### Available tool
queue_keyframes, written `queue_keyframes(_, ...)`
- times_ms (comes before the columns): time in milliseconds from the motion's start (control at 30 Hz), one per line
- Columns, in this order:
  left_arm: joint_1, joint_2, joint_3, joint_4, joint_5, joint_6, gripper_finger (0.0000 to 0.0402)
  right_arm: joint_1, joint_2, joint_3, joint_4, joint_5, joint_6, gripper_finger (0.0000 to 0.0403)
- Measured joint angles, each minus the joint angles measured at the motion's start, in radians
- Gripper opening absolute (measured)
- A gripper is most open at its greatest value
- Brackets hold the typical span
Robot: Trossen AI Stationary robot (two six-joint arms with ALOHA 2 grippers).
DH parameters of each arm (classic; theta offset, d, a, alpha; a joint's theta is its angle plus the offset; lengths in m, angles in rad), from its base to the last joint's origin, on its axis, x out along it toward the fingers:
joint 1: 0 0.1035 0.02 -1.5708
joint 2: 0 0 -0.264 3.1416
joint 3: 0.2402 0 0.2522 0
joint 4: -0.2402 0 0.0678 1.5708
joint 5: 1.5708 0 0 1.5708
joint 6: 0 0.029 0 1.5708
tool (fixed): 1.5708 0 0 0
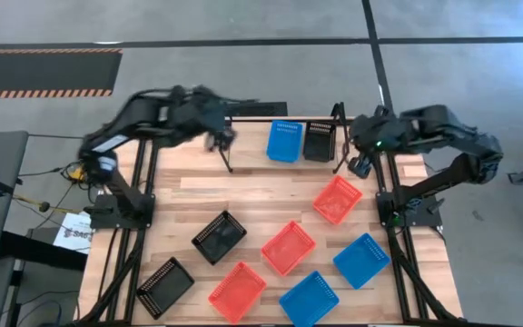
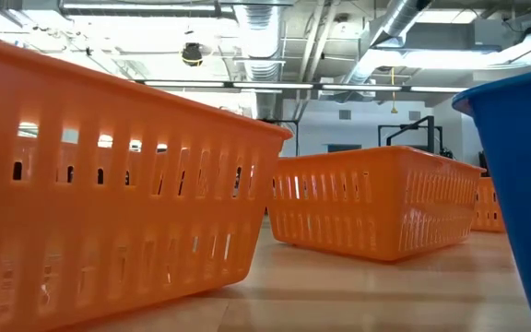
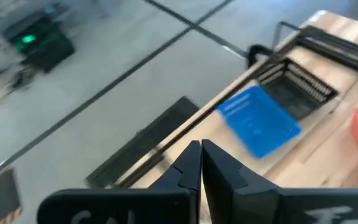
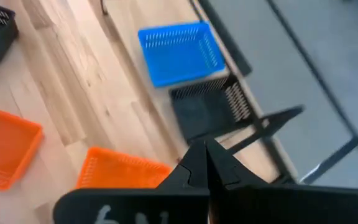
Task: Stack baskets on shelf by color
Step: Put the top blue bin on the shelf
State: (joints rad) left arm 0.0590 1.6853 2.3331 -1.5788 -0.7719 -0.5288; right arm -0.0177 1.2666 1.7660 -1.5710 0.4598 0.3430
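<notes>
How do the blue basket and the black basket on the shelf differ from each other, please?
The blue basket is bright blue, the black basket black. The blue one sits nearer the shelf's middle, the black one nearer its right end loop. Both are alike in shape and size, with slotted sides, and stand side by side.

High view straight down over table (image 1: 271,195); low view level, close behind orange baskets (image 2: 109,184); both wrist views share blue basket (image 3: 258,121).
</notes>
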Motion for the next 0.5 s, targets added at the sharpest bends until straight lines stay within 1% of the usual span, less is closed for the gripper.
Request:
queue_keyframes(67, -0.048, -0.049, -0.024, 0.019, -0.058, -0.024, 0.0000, 0.020, -0.003, -0.048, 0.000, -0.006, 0.077, 0.0001)
queue_keyframes(133, -0.094, -0.101, -0.052, 0.022, -0.062, 0.000, 0.0000, 0.041, -0.007, -0.083, 0.003, -0.020, 0.140, 0.0001)
queue_keyframes(200, -0.133, -0.151, -0.081, 0.008, -0.100, -0.027, 0.0000, 0.062, -0.010, -0.119, 0.000, -0.020, 0.212, 0.0001)
queue_keyframes(267, -0.164, -0.196, -0.135, 0.011, -0.138, -0.039, 0.0000, 0.086, -0.006, -0.146, 0.004, -0.021, 0.289, 0.0001)
queue_keyframes(333, -0.184, -0.239, -0.193, 0.008, -0.152, -0.047, 0.0000, 0.117, -0.007, -0.177, 0.004, -0.021, 0.371, 0.0000)
queue_keyframes(433, -0.194, -0.313, -0.302, 0.007, -0.150, -0.083, 0.0000, 0.166, -0.010, -0.220, 0.006, -0.012, 0.501, 0.0000)
queue_keyframes(500, -0.195, -0.361, -0.385, 0.007, -0.151, -0.118, 0.0000, 0.200, -0.011, -0.252, 0.026, 0.018, 0.577, 0.0000)
